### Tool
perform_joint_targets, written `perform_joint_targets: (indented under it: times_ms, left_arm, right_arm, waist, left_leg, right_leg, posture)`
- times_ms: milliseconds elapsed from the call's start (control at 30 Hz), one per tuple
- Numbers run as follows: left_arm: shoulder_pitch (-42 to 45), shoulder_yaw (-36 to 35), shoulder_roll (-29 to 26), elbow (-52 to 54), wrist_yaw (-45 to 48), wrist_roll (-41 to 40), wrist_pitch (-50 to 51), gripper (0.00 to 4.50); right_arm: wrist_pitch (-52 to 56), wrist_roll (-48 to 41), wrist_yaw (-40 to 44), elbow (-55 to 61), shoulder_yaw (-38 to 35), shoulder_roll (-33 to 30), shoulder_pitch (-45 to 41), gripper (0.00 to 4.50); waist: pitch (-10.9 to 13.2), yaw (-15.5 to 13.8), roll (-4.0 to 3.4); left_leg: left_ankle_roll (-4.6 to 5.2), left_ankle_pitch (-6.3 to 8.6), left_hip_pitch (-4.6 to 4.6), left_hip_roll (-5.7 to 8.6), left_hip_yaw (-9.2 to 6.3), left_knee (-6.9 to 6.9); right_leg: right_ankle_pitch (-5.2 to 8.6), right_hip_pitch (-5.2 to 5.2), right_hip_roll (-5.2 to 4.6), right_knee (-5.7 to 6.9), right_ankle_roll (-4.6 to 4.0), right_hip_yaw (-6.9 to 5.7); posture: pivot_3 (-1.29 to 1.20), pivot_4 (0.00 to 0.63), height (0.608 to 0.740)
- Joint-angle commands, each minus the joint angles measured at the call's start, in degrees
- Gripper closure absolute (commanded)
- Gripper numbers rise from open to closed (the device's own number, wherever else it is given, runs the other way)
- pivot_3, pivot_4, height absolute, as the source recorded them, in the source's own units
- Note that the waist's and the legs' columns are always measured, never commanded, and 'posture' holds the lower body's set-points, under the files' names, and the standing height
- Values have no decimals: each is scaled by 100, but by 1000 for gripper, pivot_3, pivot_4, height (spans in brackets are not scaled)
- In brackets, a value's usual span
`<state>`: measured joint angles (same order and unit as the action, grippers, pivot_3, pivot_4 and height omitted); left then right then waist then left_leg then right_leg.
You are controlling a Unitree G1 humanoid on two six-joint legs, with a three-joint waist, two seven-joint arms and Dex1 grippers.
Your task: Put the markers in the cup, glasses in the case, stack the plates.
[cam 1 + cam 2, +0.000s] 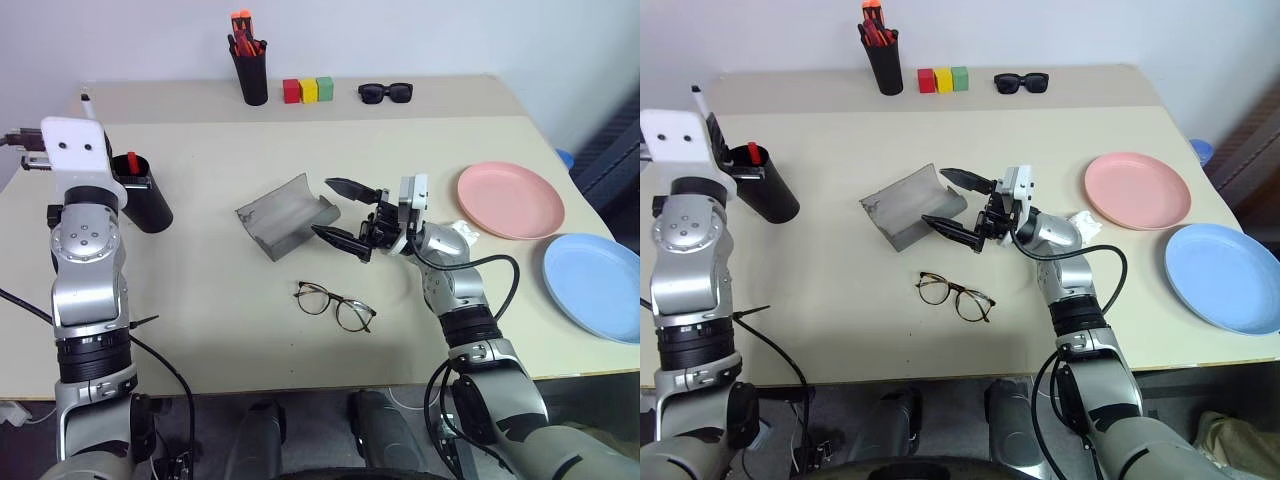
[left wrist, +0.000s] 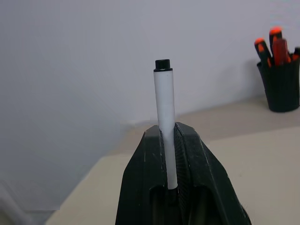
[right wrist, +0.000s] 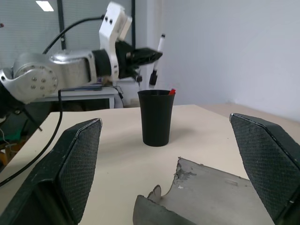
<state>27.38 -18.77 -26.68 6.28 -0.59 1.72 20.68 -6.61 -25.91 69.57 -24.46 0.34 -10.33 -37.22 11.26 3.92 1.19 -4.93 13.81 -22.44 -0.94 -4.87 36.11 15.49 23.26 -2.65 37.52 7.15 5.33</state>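
Left eye view, nearest edge first: the glasses [image 1: 335, 305] lie folded on the table [image 1: 220, 330], just in front of the case [image 1: 287, 215], which sits with its lid thrown back and nothing inside. The right gripper [image 1: 340, 212] hovers beside the open end of the case with its two fingers spread wide and nothing between them. To its right, the pink plate [image 1: 510, 200] and the blue plate [image 1: 595, 285] rest side by side on the table, close together but not stacked.

Further back on the left, the cup [image 1: 145, 195] stands with the red-capped marker [image 1: 131, 161] already poking out of its rim. The left gripper [image 2: 169, 154], above and a little behind the cup, is pinched tight on the white marker [image 2: 165, 117], holding it upright with its black cap at the bottom.

By the far wall stand a pen holder [image 1: 250, 70], three coloured blocks [image 1: 307, 90] and sunglasses [image 1: 386, 93].

So one marker looks done and the second seems about to go in. The glasses and the plates are still to be dealt with, so roughly a quarter of the job appears finished.
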Motion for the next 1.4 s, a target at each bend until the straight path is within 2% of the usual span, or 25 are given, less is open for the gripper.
perform_joint_targets:
  times_ms: [33,100,200,400,633,767,833,900,1100,1400]
  left_arm:
    - [-68,-100,34,30,-68,-30,-108,4417]
    - [-129,-89,85,28,-54,-52,-70,4417]
    - [-252,-23,99,16,26,-53,-18,3429]
    - [-317,-74,145,217,77,-162,-88,462]
    - [311,150,139,637,451,-585,326,462]
    - [898,600,15,973,1404,-1402,1550,462]
    - [911,1201,-361,1149,2449,-1959,2301,462]
    - [844,1809,-793,1191,3300,-2153,2581,462]
    - [1155,3054,-1493,531,4313,-1832,2854,462]
    - [1896,3826,-941,-325,4344,-1455,3471,462]
  right_arm:
    - [-100,-12,-1,112,-45,2,-69,0]
    - [-97,-8,-7,125,-48,-7,-59,0]
    - [-104,8,-15,113,-56,-12,-57,0]
    - [-46,6,-65,181,-85,-67,-8,0]
    - [282,-1,-477,454,-161,-224,139,0]
    - [540,75,-624,887,-147,-568,530,0]
    - [784,2,-591,1313,-159,-842,873,0]
    - [1019,-81,-608,1706,-205,-1083,1180,0]
    - [1457,-244,-803,2545,-389,-1529,1810,0]
    - [1526,-297,-1204,3168,-602,-1652,2324,0]
  waist:
    - [0,0,0]
    - [0,0,0]
    - [0,2,0]
    - [0,0,0]
    - [0,-46,1]
    - [-1,-100,2]
    - [-1,-86,0]
    - [0,-60,-1]
    - [2,10,-3]
    - [3,-33,-1]
  left_leg:
    - [0,0,0,0,0,0]
    - [0,0,0,0,0,0]
    - [0,0,0,0,0,-1]
    - [0,0,0,0,0,0]
    - [-1,0,-3,0,-2,3]
    - [0,0,-4,2,-4,1]
    - [0,0,-5,2,-3,0]
    - [0,0,-3,2,-3,-8]
    - [0,0,3,0,-1,-11]
    - [3,2,-10,2,-1,-4]
  right_leg:
    - [0,0,0,0,0,0]
    - [0,0,0,0,0,0]
    - [0,0,0,0,0,0]
    - [0,0,0,0,0,0]
    - [0,-1,0,0,0,-3]
    - [0,-5,-1,-7,1,-5]
    - [0,-4,-1,-10,1,-5]
    - [1,-4,0,-11,1,-4]
    - [3,-2,8,-10,-1,2]
    - [5,-5,5,-30,3,2]
  posture:
    - [0,150,740]
    - [0,150,740]
    - [0,150,740]
    - [0,150,740]
    - [0,150,740]
    - [0,150,740]
    - [0,150,740]
    - [0,150,740]
    - [0,150,740]
    - [0,150,740]
